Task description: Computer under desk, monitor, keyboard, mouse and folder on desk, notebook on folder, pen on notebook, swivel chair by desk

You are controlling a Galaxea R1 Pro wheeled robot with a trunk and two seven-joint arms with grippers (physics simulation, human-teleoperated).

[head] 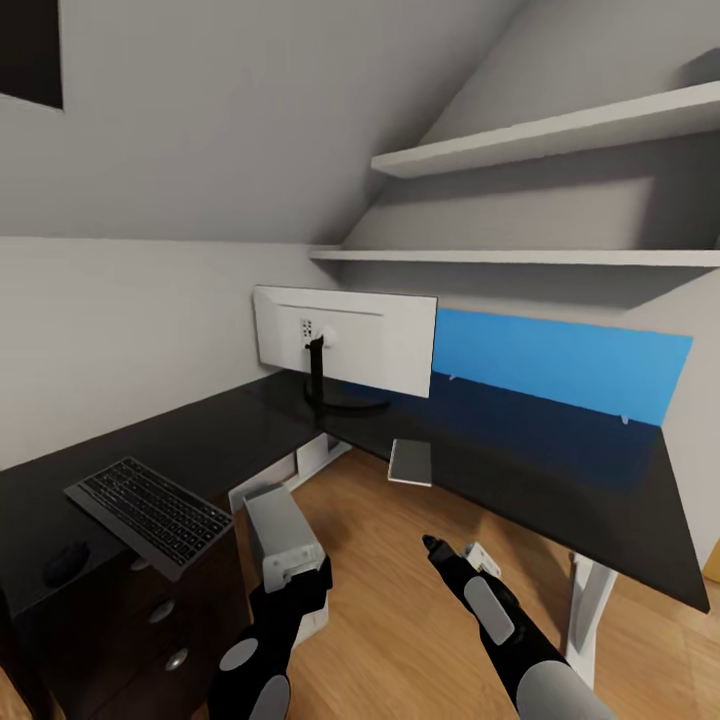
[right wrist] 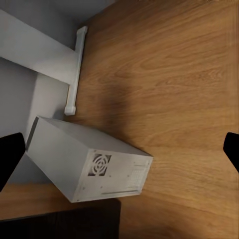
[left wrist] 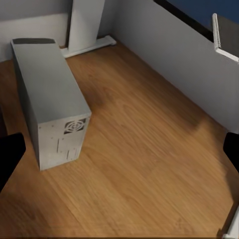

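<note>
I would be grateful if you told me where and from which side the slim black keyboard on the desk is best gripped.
Probably by its near long edge. The slim black keyboard lies flat and skewed on the glossy black desk, one corner jutting past the desk's front edge. That overhang lets a finger slip beneath, so the left gripper could come in low from the front and pinch top and underside.

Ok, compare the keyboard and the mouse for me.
The keyboard is a wide flat slab with visible keys; the mouse is a small rounded oval. The keyboard overhangs the desk edge at an angle; the mouse sits fully on it. Both are black.
</note>
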